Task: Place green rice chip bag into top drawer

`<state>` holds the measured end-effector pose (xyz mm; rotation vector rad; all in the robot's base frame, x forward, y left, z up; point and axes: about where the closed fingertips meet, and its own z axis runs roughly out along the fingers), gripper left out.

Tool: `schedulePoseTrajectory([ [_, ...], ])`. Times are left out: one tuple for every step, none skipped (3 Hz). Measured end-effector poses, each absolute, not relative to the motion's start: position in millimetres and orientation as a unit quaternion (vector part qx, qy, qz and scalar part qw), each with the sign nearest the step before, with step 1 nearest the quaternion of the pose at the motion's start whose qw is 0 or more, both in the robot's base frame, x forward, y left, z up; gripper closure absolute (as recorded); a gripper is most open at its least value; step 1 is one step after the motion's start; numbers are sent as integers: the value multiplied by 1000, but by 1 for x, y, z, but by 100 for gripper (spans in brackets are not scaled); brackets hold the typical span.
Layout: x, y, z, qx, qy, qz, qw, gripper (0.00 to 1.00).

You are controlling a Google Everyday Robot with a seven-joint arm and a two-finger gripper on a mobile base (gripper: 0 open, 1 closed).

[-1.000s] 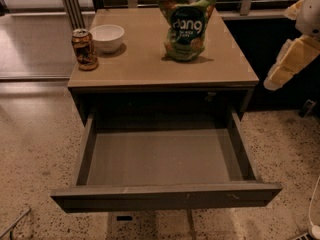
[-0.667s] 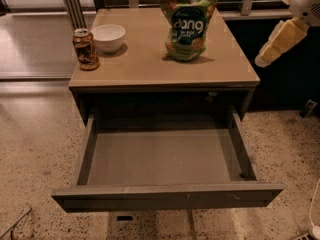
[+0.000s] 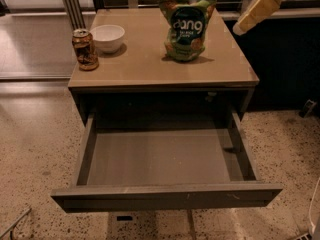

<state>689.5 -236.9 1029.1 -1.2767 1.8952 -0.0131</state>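
The green rice chip bag stands upright on the tan table, right of centre, its white "dang" lettering facing me. The top drawer is pulled fully out below the tabletop, and its grey bottom is bare. My gripper is at the top right, above and to the right of the bag and apart from it. Only one cream-coloured finger shows, pointing down and left toward the bag. It holds nothing that I can see.
A brown drink can and a white bowl stand on the table's left side. Speckled floor surrounds the table. A dark cabinet face lies to the right. Metal poles rise at the back left.
My gripper has moved up and to the left, from beside the table's right edge to above its right rear corner, closer to the bag. The bag, can, bowl and drawer have not moved.
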Motion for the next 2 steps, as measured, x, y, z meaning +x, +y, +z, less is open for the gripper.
schedulePoseTrajectory([
  [718, -218, 1030, -520, 726, 23, 450, 0],
  [721, -220, 1035, -518, 723, 22, 457, 0],
])
